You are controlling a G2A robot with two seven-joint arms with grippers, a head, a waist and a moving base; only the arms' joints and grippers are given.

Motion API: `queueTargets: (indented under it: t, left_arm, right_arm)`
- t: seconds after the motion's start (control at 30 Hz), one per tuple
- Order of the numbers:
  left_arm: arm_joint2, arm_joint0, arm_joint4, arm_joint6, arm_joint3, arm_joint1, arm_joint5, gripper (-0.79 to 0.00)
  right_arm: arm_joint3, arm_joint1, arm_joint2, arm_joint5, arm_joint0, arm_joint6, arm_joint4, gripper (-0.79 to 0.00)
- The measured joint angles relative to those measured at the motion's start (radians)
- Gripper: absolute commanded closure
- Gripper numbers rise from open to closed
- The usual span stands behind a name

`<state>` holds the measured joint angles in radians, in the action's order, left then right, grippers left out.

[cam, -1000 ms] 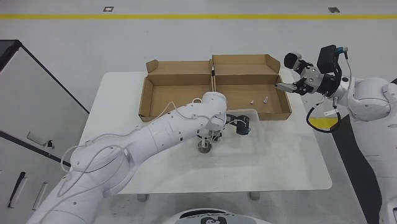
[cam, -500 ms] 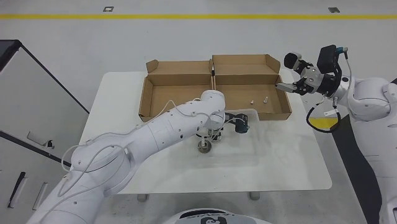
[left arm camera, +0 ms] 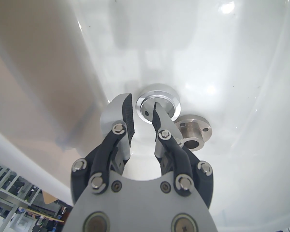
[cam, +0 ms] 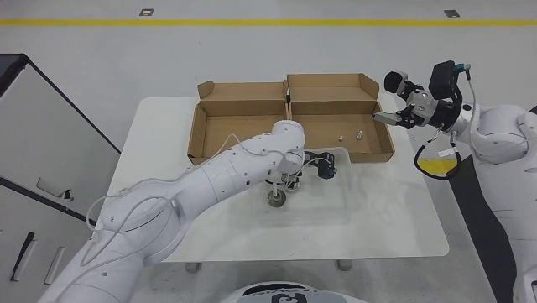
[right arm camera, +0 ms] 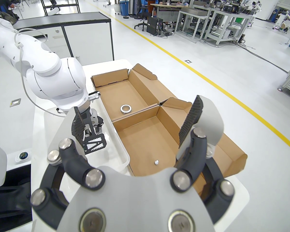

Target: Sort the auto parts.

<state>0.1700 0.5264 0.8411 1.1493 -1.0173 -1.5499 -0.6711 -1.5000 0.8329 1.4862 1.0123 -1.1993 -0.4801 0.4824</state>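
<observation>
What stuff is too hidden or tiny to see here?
- Top view: the left arm covers part of the floor of the left box.
- Left wrist view: a finger hides part of the ring and flange.
- Right wrist view: the part in the near box is too small to name.

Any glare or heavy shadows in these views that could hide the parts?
Left wrist view: bright glare spots on the glossy white tray, highlights on the shiny ring, flanged part beside it plain to see. Right wrist view: even light, second ring visible in the box. Top view: even light, only soft shadows on the table.
</observation>
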Motion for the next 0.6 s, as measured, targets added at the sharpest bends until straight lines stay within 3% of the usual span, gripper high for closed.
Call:
queueTargets:
  t: [0.6]
  left_arm:
    - [0.000, 0.004, 0.016, -0.022, 0.060, -0.026, -0.022, -0.212]
  right_arm:
    - [0.000, 0.000, 0.000, 0.000, 0.000, 0.000, 0.000, -0.785]
